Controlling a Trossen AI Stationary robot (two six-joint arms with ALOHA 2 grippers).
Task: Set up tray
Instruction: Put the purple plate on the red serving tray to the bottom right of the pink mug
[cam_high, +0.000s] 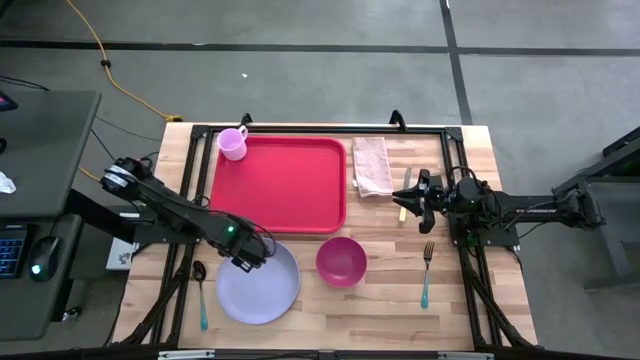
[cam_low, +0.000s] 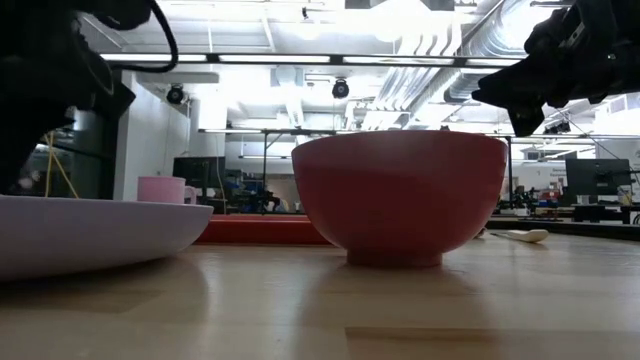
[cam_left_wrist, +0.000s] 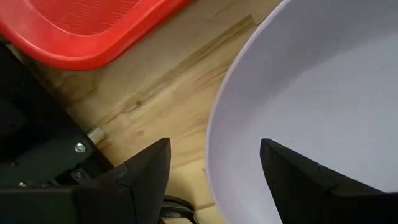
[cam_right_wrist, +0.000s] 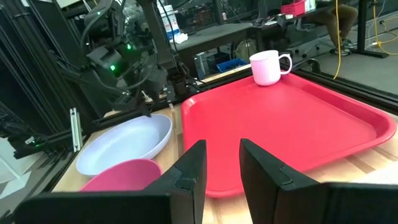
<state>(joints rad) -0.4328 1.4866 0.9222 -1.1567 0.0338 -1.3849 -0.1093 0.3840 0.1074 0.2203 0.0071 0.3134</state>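
You had a pale wood table (cam_high: 380, 300) over grey concrete. Flat red tray (cam_high: 285, 185) sat far-centre. Left gripper (cam_left_wrist: 211, 168) gaped astride the smooth lavender plate (cam_high: 262, 290) rim; right gripper (cam_right_wrist: 221, 162) stood narrowly apart, empty.

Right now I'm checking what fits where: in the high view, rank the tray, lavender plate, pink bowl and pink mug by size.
1. Red tray
2. Lavender plate
3. Pink bowl
4. Pink mug
The overhead camera makes the ranking fairly safe.

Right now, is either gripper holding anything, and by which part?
Nothing is held. The left gripper stands open astride the lavender plate's rim, not clamped. The right gripper hangs empty.
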